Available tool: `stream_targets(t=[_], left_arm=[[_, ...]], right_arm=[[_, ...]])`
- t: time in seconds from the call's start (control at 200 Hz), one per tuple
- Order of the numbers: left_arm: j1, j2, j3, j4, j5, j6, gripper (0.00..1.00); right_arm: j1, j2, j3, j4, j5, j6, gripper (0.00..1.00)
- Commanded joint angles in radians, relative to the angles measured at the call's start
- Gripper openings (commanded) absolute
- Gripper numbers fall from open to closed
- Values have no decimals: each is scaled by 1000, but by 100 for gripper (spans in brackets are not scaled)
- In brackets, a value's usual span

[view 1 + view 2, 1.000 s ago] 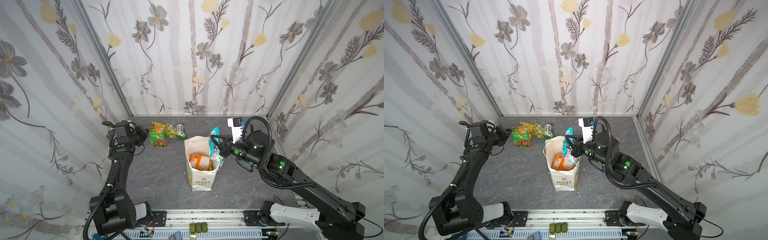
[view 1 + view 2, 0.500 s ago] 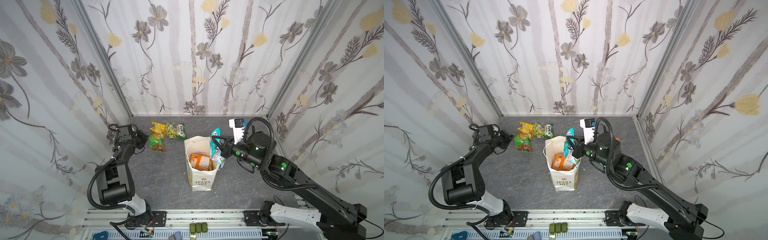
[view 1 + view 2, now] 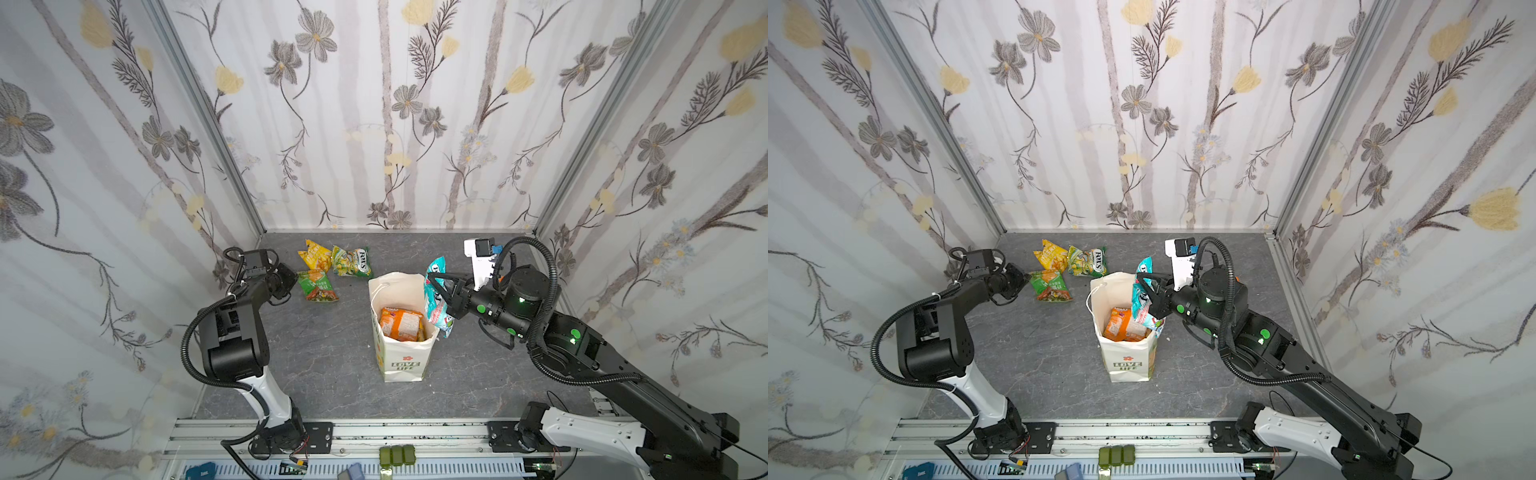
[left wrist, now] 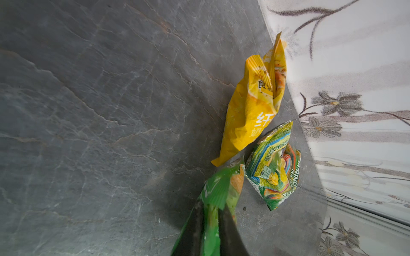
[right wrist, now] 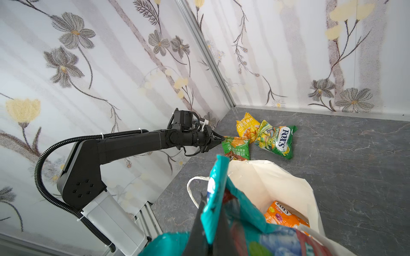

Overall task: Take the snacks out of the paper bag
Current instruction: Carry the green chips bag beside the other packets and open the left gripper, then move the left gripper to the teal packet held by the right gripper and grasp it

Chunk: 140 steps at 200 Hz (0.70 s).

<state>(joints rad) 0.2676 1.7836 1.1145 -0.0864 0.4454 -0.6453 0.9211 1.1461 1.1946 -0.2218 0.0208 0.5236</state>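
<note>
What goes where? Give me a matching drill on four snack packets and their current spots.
1 teal packet
2 orange packet
3 green packet, leftmost
4 yellow packet

A inside the paper bag
B lying free on the table
C held up by the right tool at the bag's rim
D on the table, one end inside the left tool

Pairs: 1-C, 2-A, 3-D, 4-B
</note>
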Motion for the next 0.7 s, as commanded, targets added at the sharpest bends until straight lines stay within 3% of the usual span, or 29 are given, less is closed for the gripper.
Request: stream_targets(t=[0.0, 0.305, 0.535, 0.695], left_arm=[[1, -4, 9, -5, -25, 30, 27], [1, -97, 26, -102, -83, 70, 62], [-3, -264, 24, -140, -51, 68, 65], [-43, -434, 29, -145, 69, 66, 65]], right_arm=[[0, -10, 2, 43, 25, 14, 0], [0, -9, 15, 40, 25, 11, 0], [1, -1, 34, 35, 29, 7, 0], [0, 9, 56, 32, 38, 0, 0]])
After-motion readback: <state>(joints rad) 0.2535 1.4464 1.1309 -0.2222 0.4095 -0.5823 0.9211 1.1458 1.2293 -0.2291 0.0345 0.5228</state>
